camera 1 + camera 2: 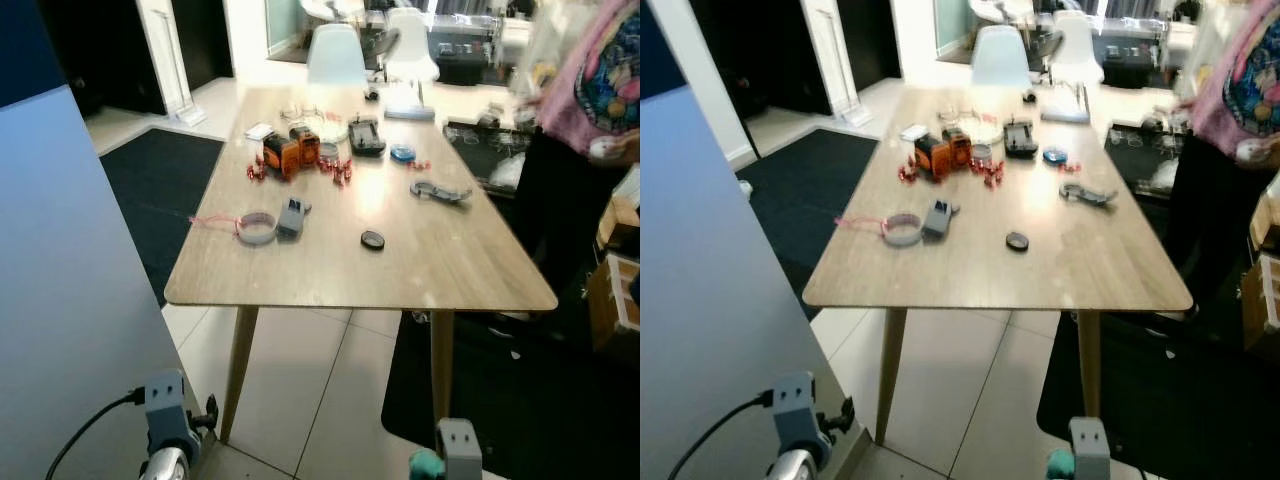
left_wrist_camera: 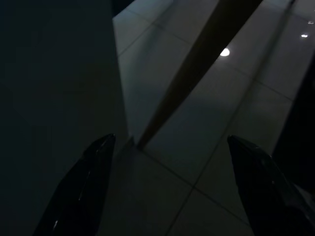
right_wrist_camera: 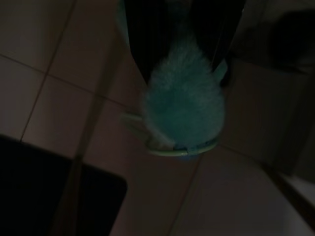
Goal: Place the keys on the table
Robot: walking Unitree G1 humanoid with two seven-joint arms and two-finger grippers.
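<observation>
In the right wrist view my right gripper [image 3: 183, 46] is shut on the keys [image 3: 183, 110], a teal fluffy pompom with a pale ring under it, hanging over the tiled floor. A bit of the teal [image 1: 424, 466] shows below my right wrist at the bottom of the head view. The light wooden table [image 1: 330, 272] stands just ahead, its near edge above and beyond both arms. My left gripper [image 2: 172, 191] hangs low and open, near the table's front left leg [image 2: 197, 73], with nothing between its fingers.
On the table lie an orange gadget [image 1: 289, 151], a grey tape roll [image 1: 257, 228], a black cap [image 1: 372, 239] and a grey tool [image 1: 438, 190]. A person [image 1: 585, 120] stands at the right side. A blue-grey panel [image 1: 70, 300] is close on my left. White chairs [image 1: 335, 55] stand beyond.
</observation>
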